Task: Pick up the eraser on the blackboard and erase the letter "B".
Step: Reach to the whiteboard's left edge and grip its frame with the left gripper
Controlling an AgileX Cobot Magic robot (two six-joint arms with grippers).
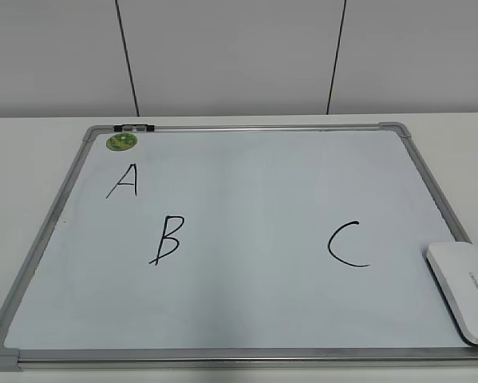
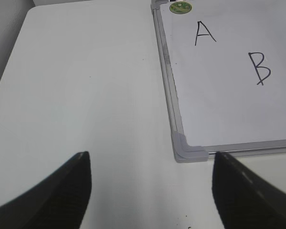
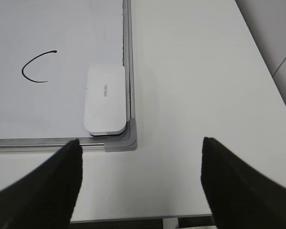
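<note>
Worktop (image 1: 31,144): white, matte, plain surface, running back to meet the wall in the exterior view. Its left edge shows in the left wrist view, its right and near edges in the right wrist view.

Wall (image 1: 223,56): pale grey-white panels behind the worktop, split by two thin dark vertical seams (image 1: 127,56), each slightly slanted in frame. A grey surface also borders the worktop at upper left in the left wrist view, and another at upper right in the right wrist view, that one crossed by a thin diagonal line.

Floor: only a dark strip (image 3: 133,223) below the worktop's near edge; detail cannot be made out.

Light: even, diffuse, soft shadows only. Source not in frame.
</note>
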